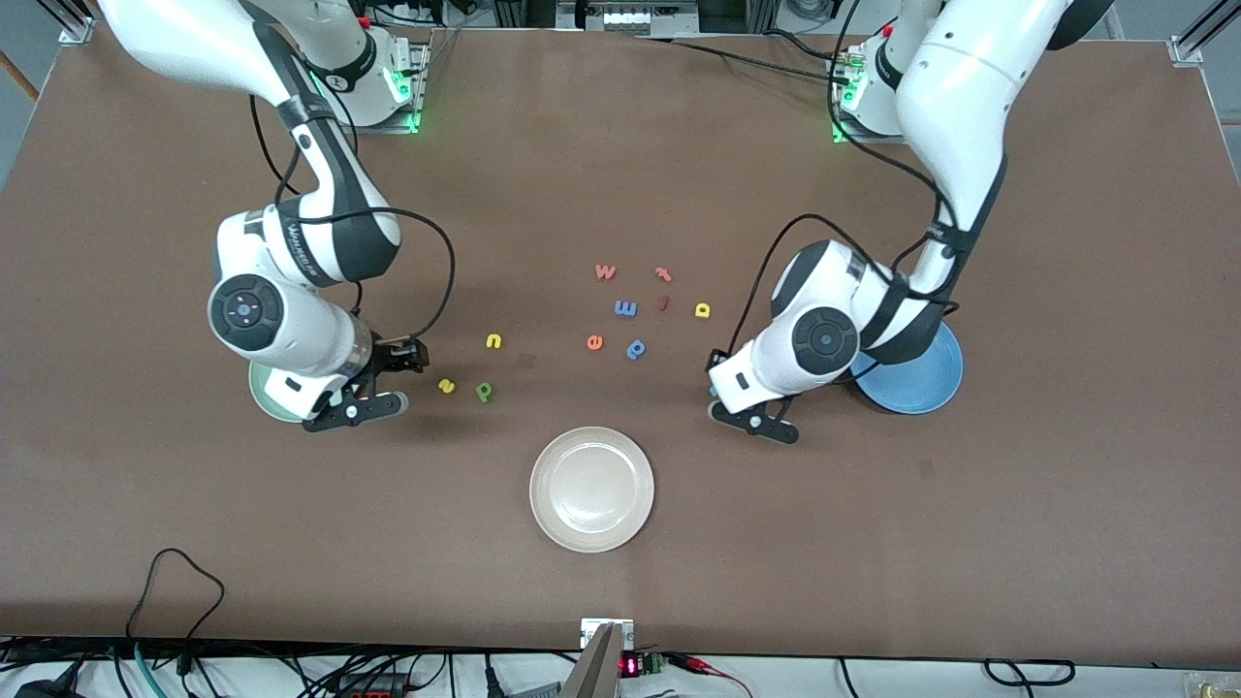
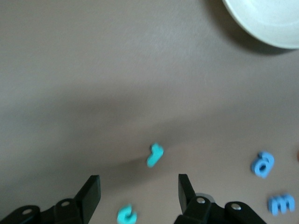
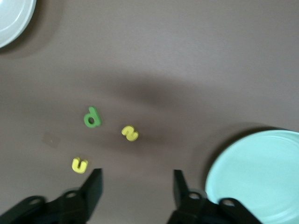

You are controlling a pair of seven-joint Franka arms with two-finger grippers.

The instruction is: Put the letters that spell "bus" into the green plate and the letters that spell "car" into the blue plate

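Front view | plates (image 1: 591, 490): three | loose letters (image 1: 626, 308): ten | left pincer (image 2: 139, 193), right pincer (image 3: 138, 189): both parted, empty

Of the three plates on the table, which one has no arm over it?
The white plate, nearest the front camera; the green plate and blue plate are each partly covered by an arm.

Three cameras cover one brown table (image 1: 620, 174).
The front view looks down from high, facing both arm bases; each wrist view hangs close over the tabletop, and all three catch the white plate (image 1: 591, 490) (image 2: 268, 21) (image 3: 11, 18).
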